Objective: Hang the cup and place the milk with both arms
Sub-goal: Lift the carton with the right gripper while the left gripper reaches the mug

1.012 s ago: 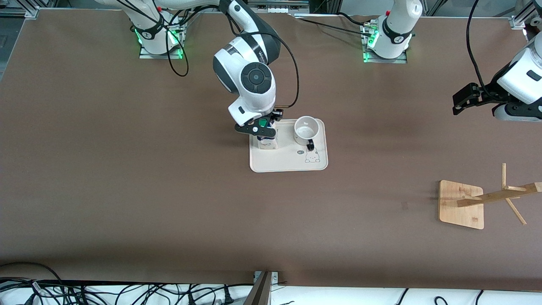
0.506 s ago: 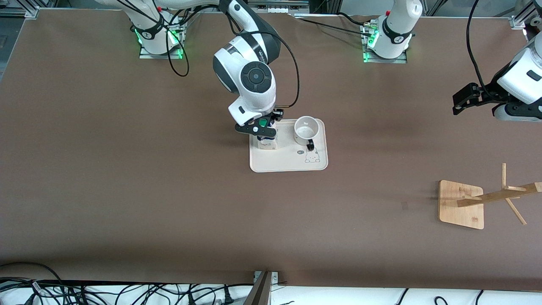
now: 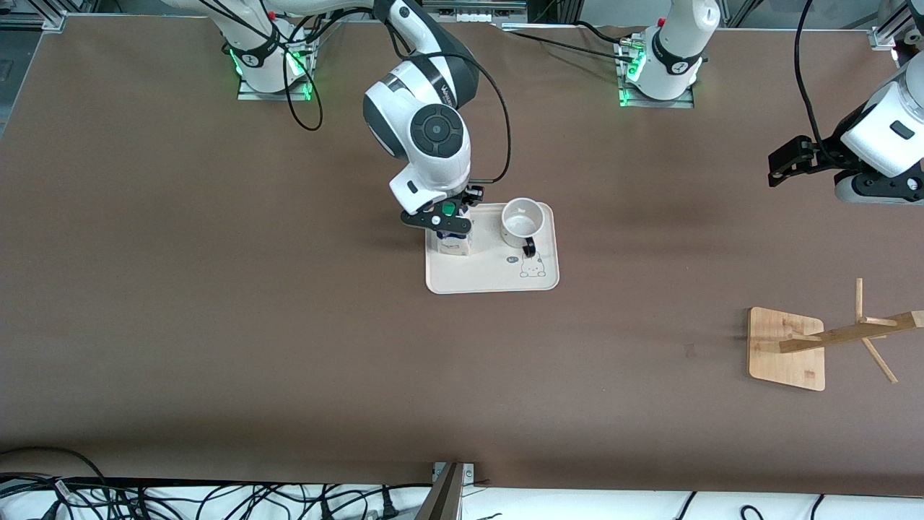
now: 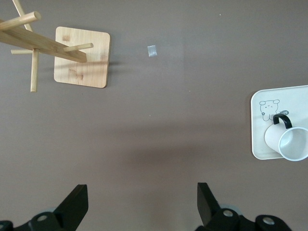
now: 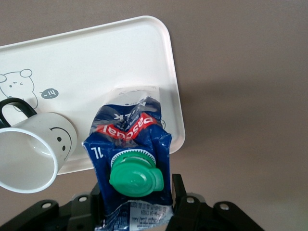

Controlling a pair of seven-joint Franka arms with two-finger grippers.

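Milk [image 5: 130, 139] fills the lower middle of the right wrist view, with its green cap [image 5: 134, 175] closest to the lens. The right gripper [image 5: 137, 197] has its fingers closed on the carton's two sides, just under the folded top. Whether the base is touching the tray [image 5: 120, 53] or just clear of it cannot be told.

I judge the carton to be light and its card walls soft, so a hard squeeze would dent them. The flat sides low on the body look the safest hold. A red band on the blue top reads "pascual", seen upside down, with what looks like "1L" beside it.

Just beside the milk on the tray stands the cup [image 5: 33, 154], upright, with a black smiley on its wall. It looks stiff, smooth and breakable, and its black handle [image 3: 530, 249] is the part that must meet a peg. The tray carries a bear drawing and a bubble reading "hi".

In the front view, the wooden rack [image 3: 787, 347] sits lowest, toward the left arm's end of the table. The tray [image 3: 491, 278] lies mid-frame. High in the frame, the left gripper [image 3: 787, 159] waits over bare table, fingers spread wide and empty.
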